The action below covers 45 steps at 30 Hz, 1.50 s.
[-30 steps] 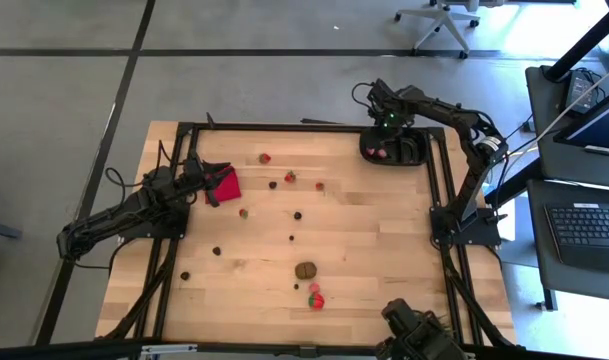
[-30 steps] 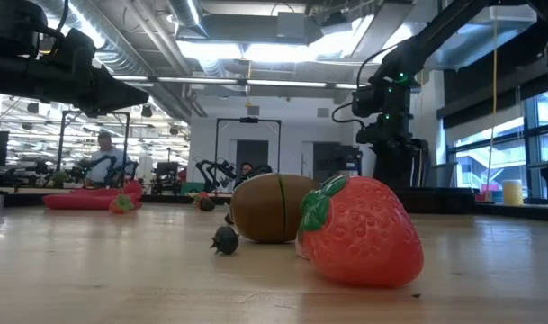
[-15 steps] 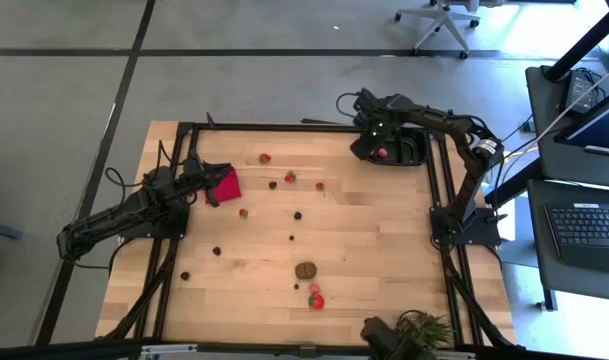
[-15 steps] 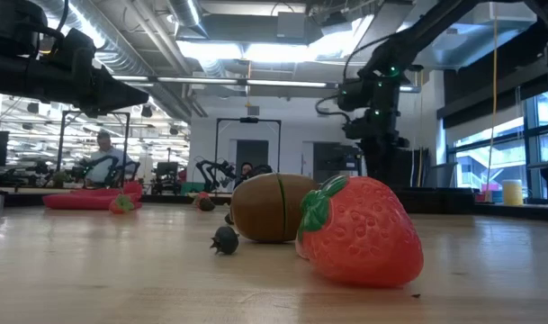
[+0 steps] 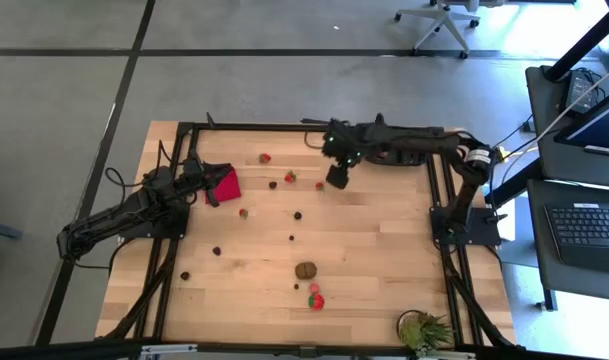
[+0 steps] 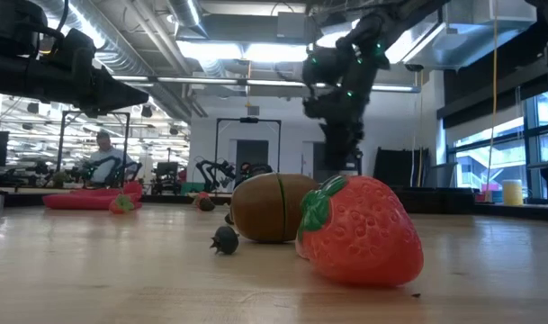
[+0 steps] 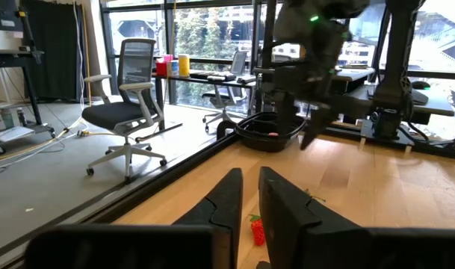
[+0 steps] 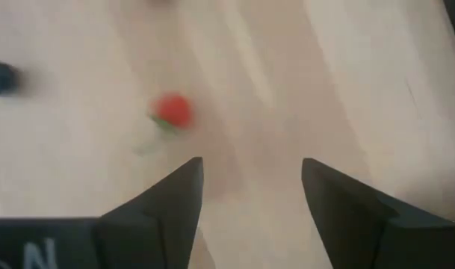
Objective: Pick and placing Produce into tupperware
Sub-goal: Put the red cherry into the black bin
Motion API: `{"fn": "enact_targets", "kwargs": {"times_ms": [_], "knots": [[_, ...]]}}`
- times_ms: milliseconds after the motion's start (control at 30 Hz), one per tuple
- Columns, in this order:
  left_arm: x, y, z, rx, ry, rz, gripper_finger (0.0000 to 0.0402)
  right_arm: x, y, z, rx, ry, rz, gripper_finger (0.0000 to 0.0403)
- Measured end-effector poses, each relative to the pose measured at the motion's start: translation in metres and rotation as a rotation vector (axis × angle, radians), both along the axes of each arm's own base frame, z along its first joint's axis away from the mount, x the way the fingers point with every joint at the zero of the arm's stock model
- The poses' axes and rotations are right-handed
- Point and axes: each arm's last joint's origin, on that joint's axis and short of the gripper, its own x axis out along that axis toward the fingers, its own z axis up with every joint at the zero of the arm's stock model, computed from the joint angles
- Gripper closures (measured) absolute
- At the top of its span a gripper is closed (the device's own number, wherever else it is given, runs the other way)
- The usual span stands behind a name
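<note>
The produce lies scattered on the wooden table: small strawberries (image 5: 319, 185) (image 5: 290, 176) (image 5: 265, 158), tiny dark round pieces (image 5: 297, 214), a brown lump (image 5: 305, 269) and a bigger strawberry (image 5: 315, 298) beside it. In the high view my right arm covers the black tupperware tray; in the left wrist view the tray (image 7: 251, 134) holds a red piece. My right gripper (image 5: 336, 177) hangs open above the table, just right of a small strawberry (image 8: 172, 110). My left gripper (image 5: 208, 187) rests shut at the left, beside the red cloth (image 5: 225, 185).
A spiky green plant (image 5: 424, 328) stands at the table's near edge. Black frame rails (image 5: 439, 200) run along the table's sides. Bare wood lies between the pieces in the table's middle and right half. People sit in the room beyond the table's far side (image 6: 103, 157).
My right gripper has swung from above the tray at the far right corner toward the table's left and a little nearer, out over the table beside a small strawberry. The green plant has come into view at the near edge.
</note>
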Motion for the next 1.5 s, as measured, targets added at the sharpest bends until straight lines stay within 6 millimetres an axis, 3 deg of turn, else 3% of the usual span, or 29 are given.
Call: {"fn": "enact_targets", "kwargs": {"times_ms": [233, 367, 767, 1133, 1500], "knots": [[0.000, 0.000, 0.000, 0.000, 0.000, 0.000, 0.0343, 0.027, 0.036, 0.006, -0.082, -0.128, 0.182, 0.0175], [0.000, 0.000, 0.000, -0.001, 0.000, 0.000, 0.0334, 0.034, 0.044, -0.001, -0.077, -0.120, 0.206, 0.0175], [0.000, 0.000, 0.000, -0.003, -0.002, 0.000, 0.0311, 0.050, 0.038, -0.065, -0.072, 0.013, 0.188, 0.0175], [0.000, 0.000, 0.000, -0.003, -0.002, 0.000, 0.0295, 0.043, 0.029, -0.069, -0.029, 0.062, 0.086, 0.0175], [0.000, 0.000, 0.000, -0.003, -0.002, 0.000, 0.0282, 0.046, 0.026, -0.077, 0.015, 0.039, 0.098, 0.0175]]}}
